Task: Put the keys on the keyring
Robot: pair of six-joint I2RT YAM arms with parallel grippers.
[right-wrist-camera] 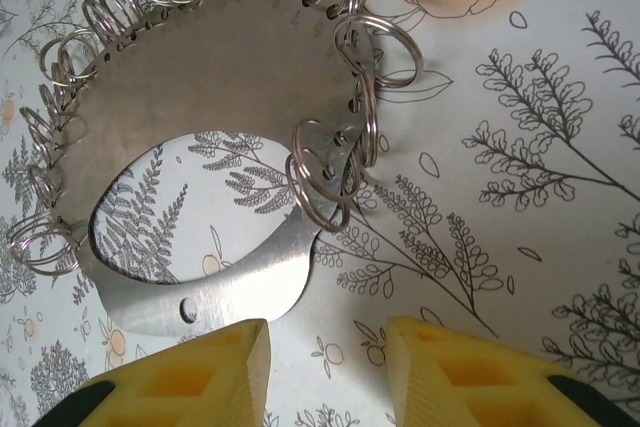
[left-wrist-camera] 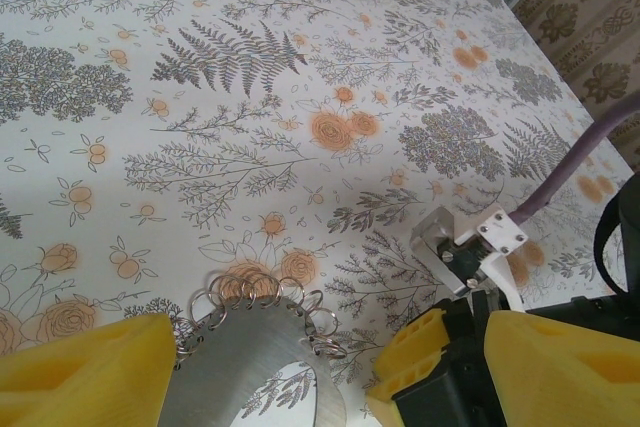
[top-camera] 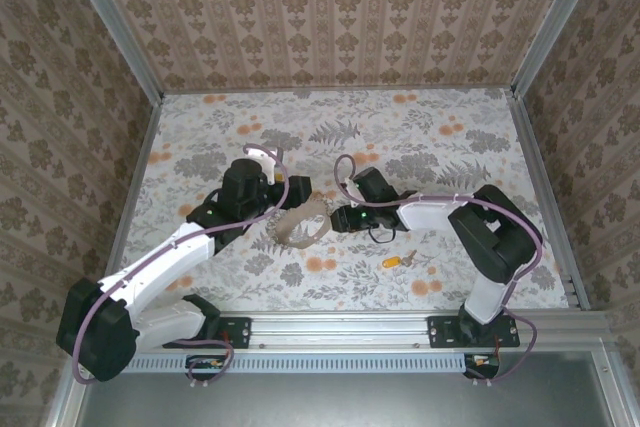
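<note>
Right fingers (right-wrist-camera: 190,382) cropped; keyring (right-wrist-camera: 230,127) rim cut off.

Soft, even overhead light leaves only faint diffuse shadows under the arms (top-camera: 170,252) on the floral table (top-camera: 440,147), the ringed metal plate (right-wrist-camera: 230,97) carries a dull, soft sheen, and the near yellow fingertips (right-wrist-camera: 200,377) sit slightly blurred

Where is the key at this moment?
In the top view, the key lies on the table, right of centre toward the near edge, just nearside of the right arm and apart from the keyring.
</note>
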